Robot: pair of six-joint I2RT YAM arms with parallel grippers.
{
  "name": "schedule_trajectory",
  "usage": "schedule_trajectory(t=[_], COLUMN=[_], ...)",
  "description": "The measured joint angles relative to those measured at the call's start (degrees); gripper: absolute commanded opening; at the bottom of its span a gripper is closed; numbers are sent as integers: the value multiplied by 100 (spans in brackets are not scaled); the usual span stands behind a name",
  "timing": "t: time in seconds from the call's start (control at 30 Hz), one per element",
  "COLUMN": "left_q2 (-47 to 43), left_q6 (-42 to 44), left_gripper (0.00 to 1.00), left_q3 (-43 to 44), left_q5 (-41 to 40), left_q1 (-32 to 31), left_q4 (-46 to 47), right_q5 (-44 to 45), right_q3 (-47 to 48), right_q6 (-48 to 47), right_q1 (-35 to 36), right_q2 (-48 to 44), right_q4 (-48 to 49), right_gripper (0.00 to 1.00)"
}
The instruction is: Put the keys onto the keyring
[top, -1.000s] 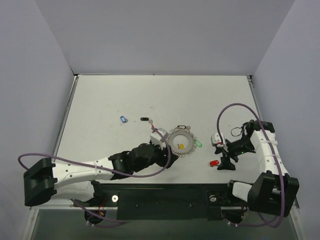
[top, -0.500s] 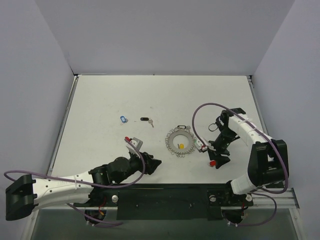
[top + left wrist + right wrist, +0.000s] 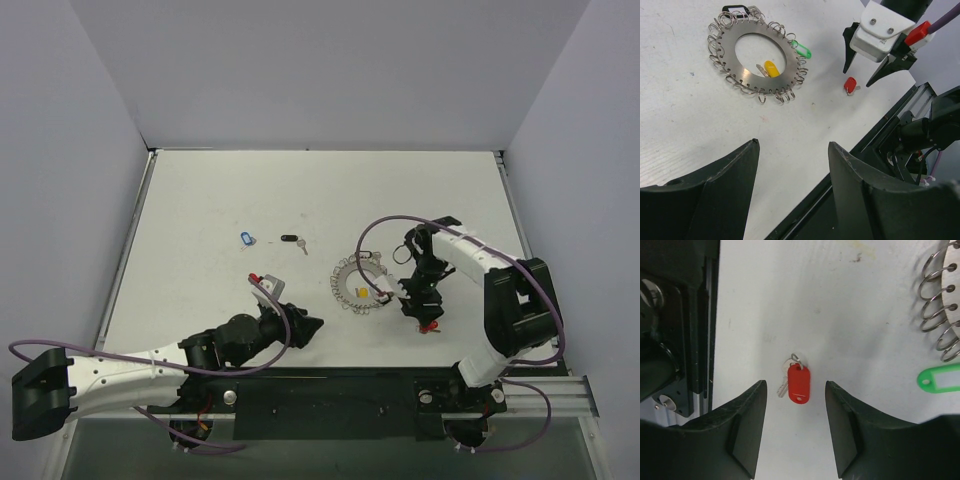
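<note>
A: What is the right hand (image 3: 858,76) doing rn?
B: It hangs over the red key (image 3: 799,384) with its fingers apart, one on each side. Nothing is in it yet. The red key lies flat on the table (image 3: 200,200), near the front edge and a bit away from the keyring (image 3: 751,82).
A: And the left hand (image 3: 793,145)?
B: Partly open, holding nothing. It's off to the left of the keyring, not touching it.
A: How does the right hand do this bit well?
B: Prob. go straight down, keep the red tag in the middle, squeeze slow. The tag is tiny and flat, so the tips need to get right down to the table or it slips out. The fingers look set to close on its two long sides, which is good. Grab the tag, not the thin metal bit, b/c that may twist.
A: Where are the other keys?
B: The yellow key (image 3: 771,68) sits in the hole of the keyring. The green key (image 3: 802,50) touches the loops on the rim. Hooked or not, can't tell. The blue key (image 3: 247,239) and black key (image 3: 290,239) lie farther back, well apart from it.
A: Which cam helps most?
B: The right wrist cam. It shows the red tag, its small metal key and little loop, right between the fingers. In the top cam the hand hides most of that. The left wrist cam shows the whole keyring and the right hand from the side. Only the top cam shows the blue and black keys.
</note>
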Motion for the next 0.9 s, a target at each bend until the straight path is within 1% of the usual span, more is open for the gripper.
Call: schedule_trajectory(t=[0.1,0.2,0.53,0.63,0.9], left_q2=[17,55,101,101,48], left_q6=[-7,-11,-70,-109,-177], left_gripper=[67,67,66,66,67], left_q3=[0,-7,-90,-111,-190], left_q5=[-22,-24,-24,-24,-42], left_q1=[0,0,0,0,0], left_q4=[7,11,39,44,48], right_q5=[188,404,896,1001,1176], right_q3=[-42,-138,-350,-400,-446], right_q6=[192,297,431,455,573], right_q1=[192,385,787,881,1040], right_q2=[4,33,162,205,210], right_q4=[262,452,691,739,807], right_gripper=[43,38,35,31,27])
